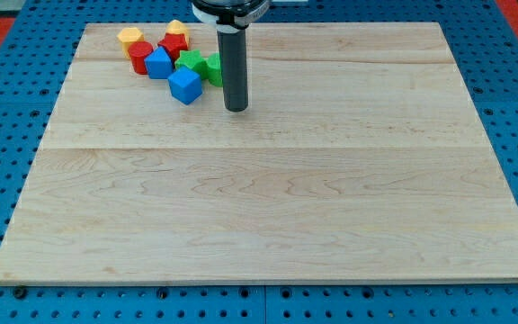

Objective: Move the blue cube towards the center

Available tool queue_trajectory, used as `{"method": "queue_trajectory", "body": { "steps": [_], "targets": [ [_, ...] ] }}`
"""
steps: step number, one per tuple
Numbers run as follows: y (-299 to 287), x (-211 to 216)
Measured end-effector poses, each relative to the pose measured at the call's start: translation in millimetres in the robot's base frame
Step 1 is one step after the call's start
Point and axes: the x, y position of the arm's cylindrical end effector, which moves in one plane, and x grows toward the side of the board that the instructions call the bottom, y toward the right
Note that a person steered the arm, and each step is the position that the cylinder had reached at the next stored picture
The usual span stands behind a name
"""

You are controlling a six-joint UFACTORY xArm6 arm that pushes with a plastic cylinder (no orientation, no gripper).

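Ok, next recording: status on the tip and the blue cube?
My tip down, just right of the blue cube, not touching. Cube at cluster's lower edge, upper left of board. Path toward center open.

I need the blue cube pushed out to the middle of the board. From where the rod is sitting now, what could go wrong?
My tip stands to the view's right of the blue cube, on its centre-facing side, so a push from here would likely drive it away from the middle.

Circling behind it is tight: the green block and another blue block crowd it and may get dragged along.
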Motion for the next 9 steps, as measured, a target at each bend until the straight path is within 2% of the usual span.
{"method": "queue_trajectory", "body": {
  "steps": [2,3,6,7,8,9],
  "targets": [
    [-10.4,1.8],
    [-11.5,19.1],
    [-12.6,16.2],
    [-29.6,16.3],
    [-109.3,48.6],
    [-158.7,51.0]
  ]
}}
